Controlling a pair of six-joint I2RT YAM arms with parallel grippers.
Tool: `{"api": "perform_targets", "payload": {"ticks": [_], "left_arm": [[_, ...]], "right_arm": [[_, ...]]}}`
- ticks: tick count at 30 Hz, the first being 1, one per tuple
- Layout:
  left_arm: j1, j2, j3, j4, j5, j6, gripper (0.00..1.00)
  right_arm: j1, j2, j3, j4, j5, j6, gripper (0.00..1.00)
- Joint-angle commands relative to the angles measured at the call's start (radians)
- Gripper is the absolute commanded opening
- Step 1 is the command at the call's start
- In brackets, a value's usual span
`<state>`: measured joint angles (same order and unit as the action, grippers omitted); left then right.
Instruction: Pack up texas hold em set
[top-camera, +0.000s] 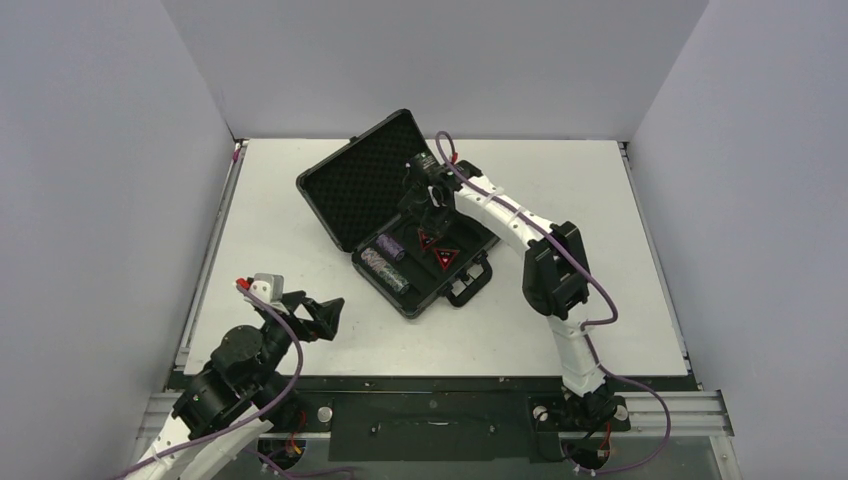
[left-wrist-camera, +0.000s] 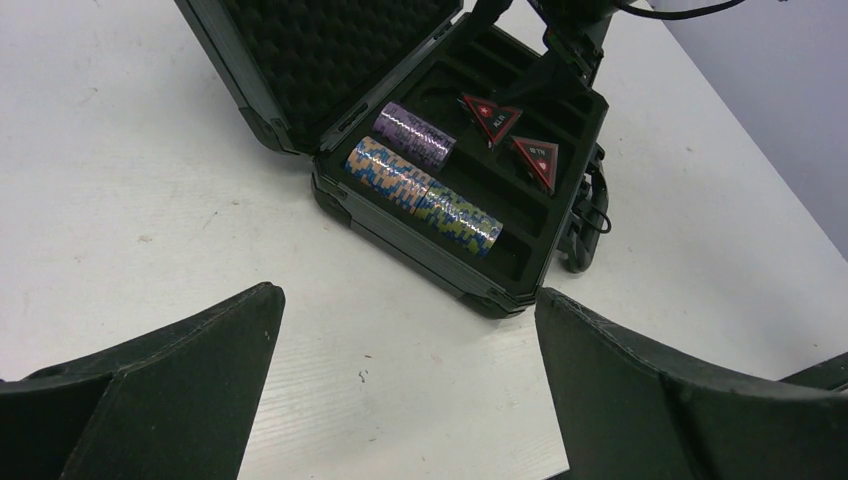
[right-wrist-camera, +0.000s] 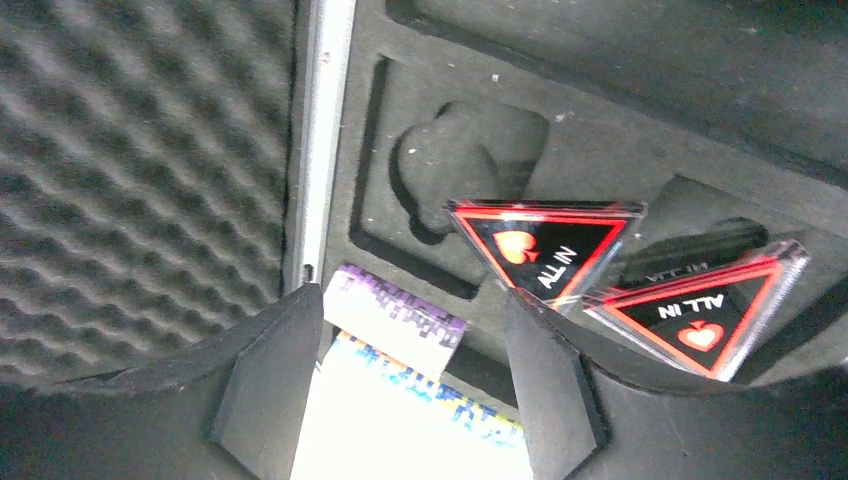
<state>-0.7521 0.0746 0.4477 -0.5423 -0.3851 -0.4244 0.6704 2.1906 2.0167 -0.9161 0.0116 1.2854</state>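
Red-black tokens (right-wrist-camera: 545, 250), "ALL IN" lettering

Claw (right-wrist-camera: 405, 395) spread above chip stacks (right-wrist-camera: 395, 325); two ALL IN tokens (right-wrist-camera: 540, 250) beside.

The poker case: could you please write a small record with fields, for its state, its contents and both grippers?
case: black, foam-lined, open on the table
lid: raised, not yet closed
chip stacks: three in the case; purple stack in one slot, orange-blue stack and green-blue stack end to end in the next slot
tokens: two red-and-black triangles marked ALL IN, first token and second token, in the case
right gripper: open, above the case, holding nothing
left gripper: open, above bare table, apart from the case
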Motion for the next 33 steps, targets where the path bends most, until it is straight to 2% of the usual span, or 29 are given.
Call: {"api": "perform_targets", "payload": {"ticks": [1,5,9,16,18,23,25,28,33], "left_arm": [[-0.019,-0.015,0.005,0.025,-0.024,0.004,0.96],[-0.02,-0.01,0.004,0.028,-0.022,0.005,0.96],[-0.02,-0.021,-0.012,0.056,0.046,0.039,0.96],[-0.02,0.014,-0.027,0.082,0.057,0.053,0.96],[-0.02,0.033,-0.025,0.084,0.063,0.051,0.96],[-0.02,0.094,0.037,0.043,0.059,0.011,0.96],[-0.02,0.14,0.069,0.022,0.058,-0.004,0.96],[-0.02,0.237,0.12,0.005,0.061,-0.01,0.96],[-0.018,0.424,0.274,0.004,0.079,0.033,0.96]], "right_arm": [[0.01,-0.108,-0.056,0.0,0.043,-0.01,0.61],[0.015,-0.174,-0.108,-0.025,0.078,-0.047,0.58],[0.015,-0.269,-0.156,-0.065,0.109,-0.105,0.57],[0.017,-0.51,-0.335,-0.132,0.253,-0.167,0.63],[0.017,-0.604,-0.416,-0.135,0.298,-0.162,0.69],[0.015,-0.897,-0.686,-0.08,0.369,-0.099,0.93],[0.012,-1.003,-0.772,-0.051,0.393,-0.086,0.98],[0.006,-1.129,-0.844,-0.059,0.438,-0.079,0.99],[-0.009,-1.215,-0.908,-0.09,0.505,-0.093,1.0]]}}
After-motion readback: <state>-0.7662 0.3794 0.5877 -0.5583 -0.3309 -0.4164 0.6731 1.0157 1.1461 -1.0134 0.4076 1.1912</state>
